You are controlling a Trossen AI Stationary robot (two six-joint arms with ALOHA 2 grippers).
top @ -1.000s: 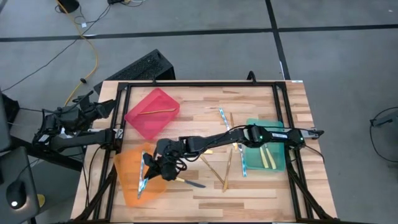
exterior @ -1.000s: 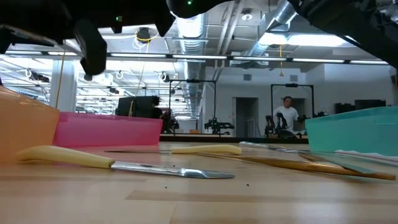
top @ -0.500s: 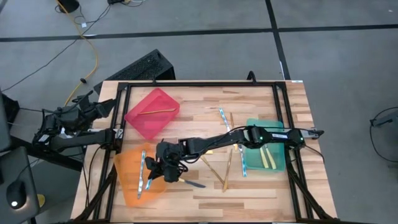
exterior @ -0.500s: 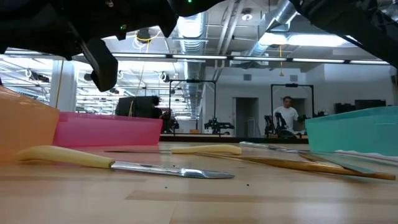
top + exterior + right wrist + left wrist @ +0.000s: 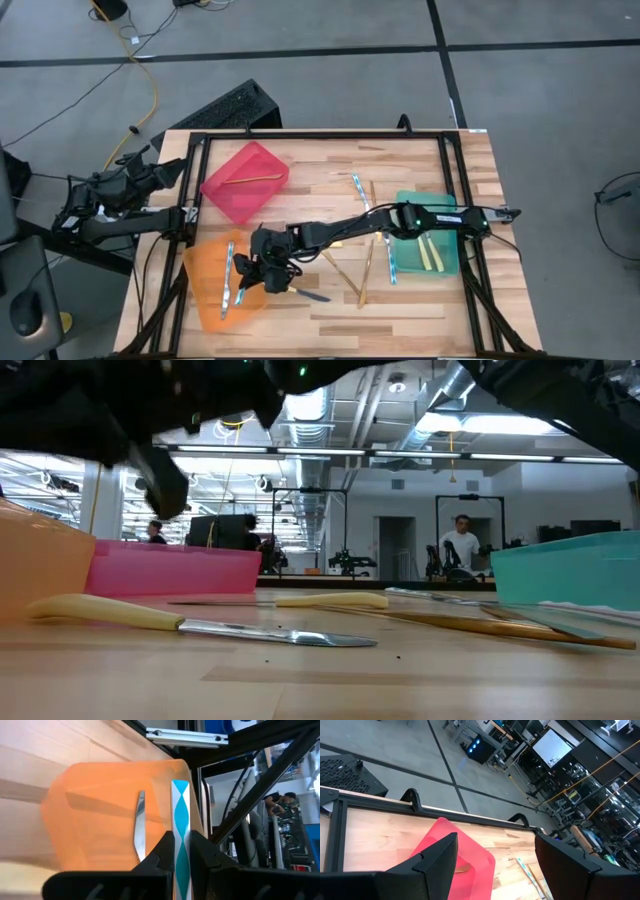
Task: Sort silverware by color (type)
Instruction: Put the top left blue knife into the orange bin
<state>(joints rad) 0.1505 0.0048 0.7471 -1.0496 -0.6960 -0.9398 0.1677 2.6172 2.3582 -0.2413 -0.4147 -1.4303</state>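
Right claw (image 5: 181, 851), clamped narrow on a silvery-blue utensil (image 5: 180, 815), hovers over the orange bin (image 5: 100, 785); it should drop it squarely beside the knife (image 5: 139, 825) inside. Left claw (image 5: 492, 852) waits wide.

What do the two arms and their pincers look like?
Both arms are black, jointed, with dark cables along the links. The right arm carries a small green light. The left pincer has broad, flat, matte-black fingers; the right pincer has narrower black ones.
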